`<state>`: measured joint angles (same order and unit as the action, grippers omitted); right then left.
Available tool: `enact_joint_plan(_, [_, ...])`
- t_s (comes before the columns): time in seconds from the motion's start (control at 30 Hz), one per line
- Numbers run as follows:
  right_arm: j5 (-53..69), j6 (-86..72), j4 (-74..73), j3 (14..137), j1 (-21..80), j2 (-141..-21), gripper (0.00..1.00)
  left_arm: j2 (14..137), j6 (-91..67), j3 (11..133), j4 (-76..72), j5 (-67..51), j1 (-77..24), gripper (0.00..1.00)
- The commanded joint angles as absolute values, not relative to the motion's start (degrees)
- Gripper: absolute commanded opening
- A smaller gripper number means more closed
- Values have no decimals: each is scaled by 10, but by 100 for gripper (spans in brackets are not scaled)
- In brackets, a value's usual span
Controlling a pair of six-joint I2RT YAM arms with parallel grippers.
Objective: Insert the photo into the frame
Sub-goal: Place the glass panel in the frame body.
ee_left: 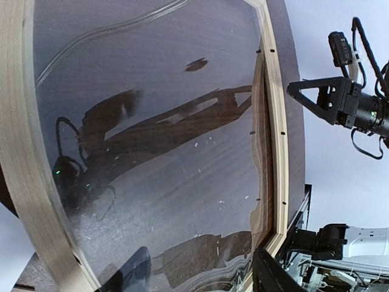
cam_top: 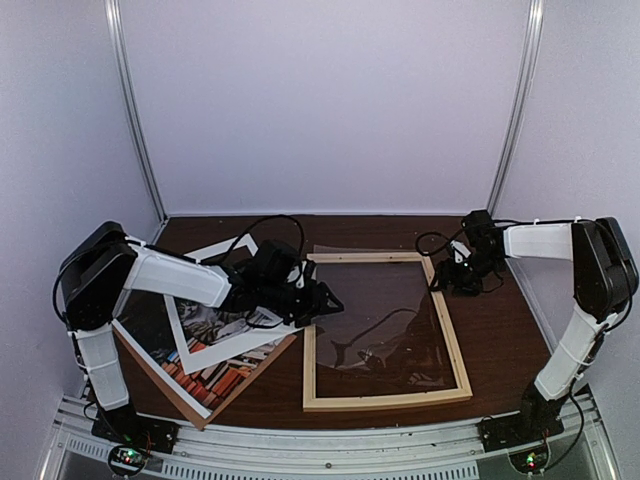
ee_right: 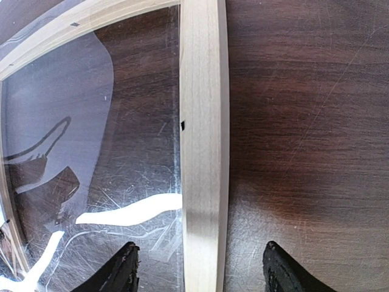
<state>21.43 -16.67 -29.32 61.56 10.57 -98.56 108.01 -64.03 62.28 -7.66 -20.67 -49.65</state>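
The frame (cam_top: 385, 400) lies flat in the middle of the surface (cam_top: 500, 340), its clear pane (cam_top: 385, 320) loose and sticking out past the far rail and its back open upward, presumably so a print can be laid in from above. The right hand (ee_right: 200, 271) straddles the right rail near the far corner, fingers apart and clear of the wood on both sides, likely ready to steady it. The left hand (cam_top: 325, 300) hangs at the frame's left rail, fingers apart and holding nothing. The photo (cam_top: 225, 378) sits outside the frame, by the front-left corner, partly under the white mat (cam_top: 240, 352) and on the brown backing board (cam_top: 165, 385). I count one frame, one photo, one mat, one board, two hands.
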Motion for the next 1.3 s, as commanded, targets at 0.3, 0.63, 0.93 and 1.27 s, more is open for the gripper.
enact_joint_plan(0.3, [213, -162, -283, 608, 105, -985, 69, 1120, -646, 657, -98, -230, -472, 33])
enact_joint_plan(0.63, [210, -160, -289, 613, 105, -983, 69, 1110, -667, 642, -133, -243, -469, 2])
enact_joint_plan(0.93, [204, -159, -306, 614, 102, -954, 69, 1088, -724, 624, -205, -262, -469, 0])
enact_joint_plan(1.27, [196, -158, -321, 616, 98, -932, 69, 1074, -797, 617, -268, -269, -469, 0])
